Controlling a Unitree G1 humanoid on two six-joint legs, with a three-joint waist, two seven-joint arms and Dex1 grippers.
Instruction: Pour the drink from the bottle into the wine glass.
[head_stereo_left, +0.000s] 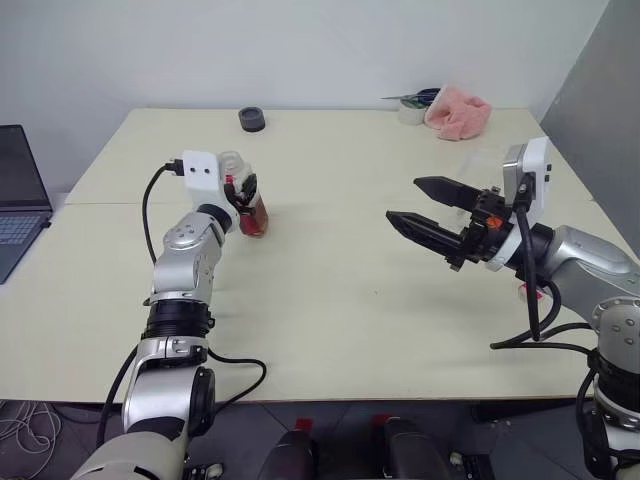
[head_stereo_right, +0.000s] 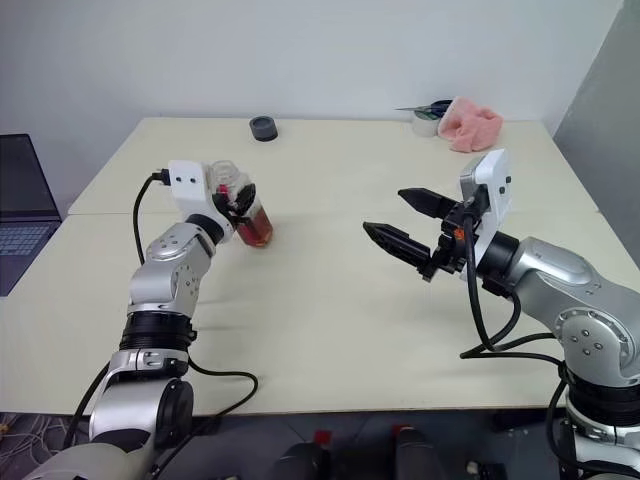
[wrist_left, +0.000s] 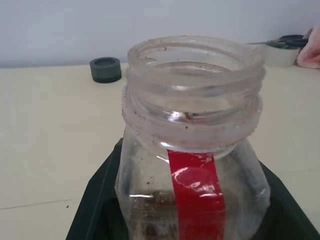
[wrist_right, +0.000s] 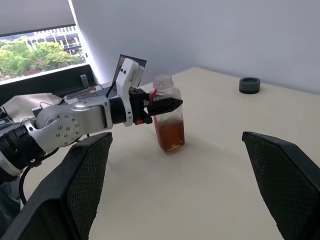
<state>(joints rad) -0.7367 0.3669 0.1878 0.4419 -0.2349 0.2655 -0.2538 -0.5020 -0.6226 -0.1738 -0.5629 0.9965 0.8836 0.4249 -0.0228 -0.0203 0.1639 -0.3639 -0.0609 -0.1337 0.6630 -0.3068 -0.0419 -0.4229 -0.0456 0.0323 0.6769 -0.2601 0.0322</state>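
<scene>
Bottle: uncapped, upright on the table, left of centre frame, amber drink filling its lower part.

Left gripper: clamped round the bottle's upper body, apparently ready to let go.

Right gripper: right of frame, spread wide, holding nothing, likely waiting.

Black round object: top centre, apart.

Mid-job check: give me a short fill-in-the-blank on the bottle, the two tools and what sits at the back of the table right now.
1. The left tool is shut on the ____.
2. The bottle has no cap on, and the drink fills only its ____ part.
3. The right tool hangs above the table with its fingers ____.
4. The black round object sits near the table's far edge, and the ____ cloth lies at the far right corner.

Missing words: bottle; lower; open; pink
</scene>
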